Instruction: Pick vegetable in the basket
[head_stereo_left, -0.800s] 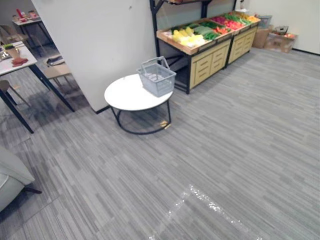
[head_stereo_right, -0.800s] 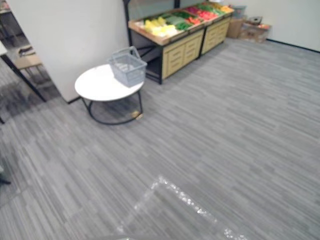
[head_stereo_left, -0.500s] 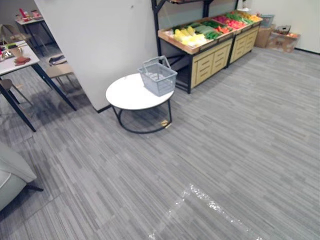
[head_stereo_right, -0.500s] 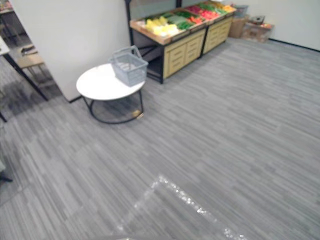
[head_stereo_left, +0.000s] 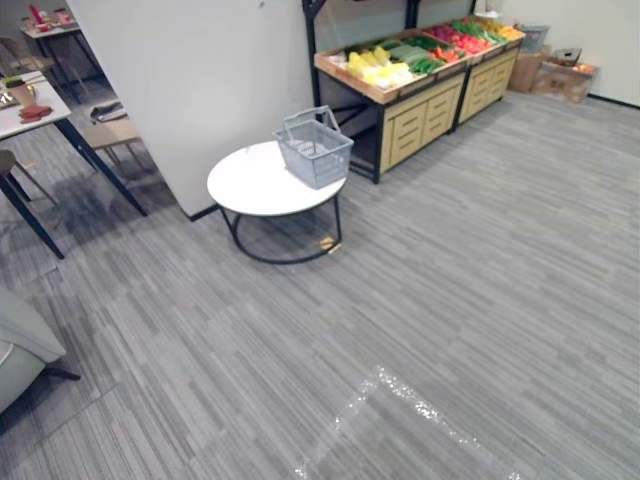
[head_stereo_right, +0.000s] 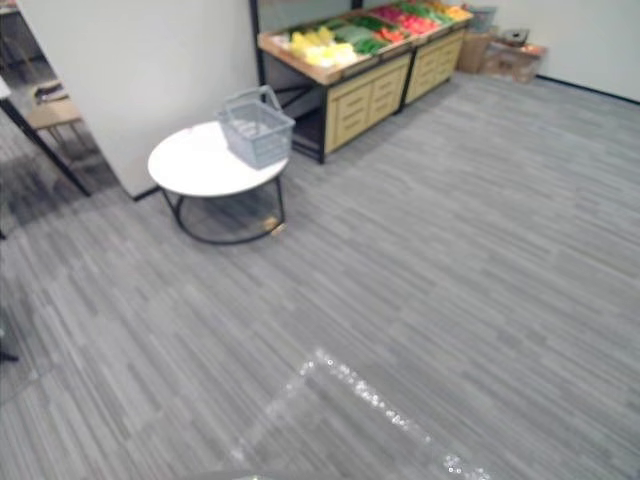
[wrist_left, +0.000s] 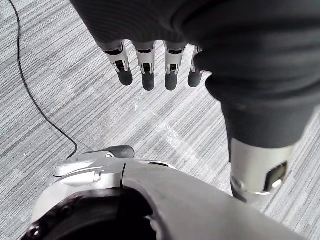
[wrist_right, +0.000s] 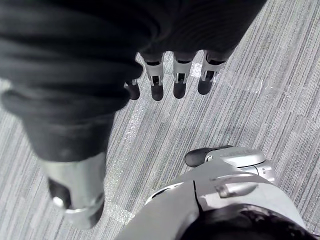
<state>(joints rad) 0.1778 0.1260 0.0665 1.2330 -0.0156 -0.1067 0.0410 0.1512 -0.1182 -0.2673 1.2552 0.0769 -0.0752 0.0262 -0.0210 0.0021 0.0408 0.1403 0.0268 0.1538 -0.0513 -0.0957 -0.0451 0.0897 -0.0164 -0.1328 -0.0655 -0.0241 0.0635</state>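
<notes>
A grey wire basket (head_stereo_left: 314, 148) stands on the right part of a round white table (head_stereo_left: 255, 186) some way ahead; I cannot see anything inside it. Behind it a wooden produce stand (head_stereo_left: 402, 100) holds yellow, green and red vegetables (head_stereo_left: 378, 70). My left hand (wrist_left: 150, 65) hangs over the grey floor with relaxed, straight fingers and holds nothing. My right hand (wrist_right: 172, 75) hangs the same way over the floor, fingers straight and empty.
A white partition wall (head_stereo_left: 200, 70) rises behind the round table. A table with dark legs (head_stereo_left: 30, 130) and a chair (head_stereo_left: 110, 135) stand at the far left. Cardboard boxes (head_stereo_left: 560, 78) sit past the stand. Grey carpet (head_stereo_left: 450, 300) stretches ahead.
The whole picture has shifted a little, so the camera moved; the table, basket and stand sit slightly higher and to the left. Nothing in the scene itself moved.
</notes>
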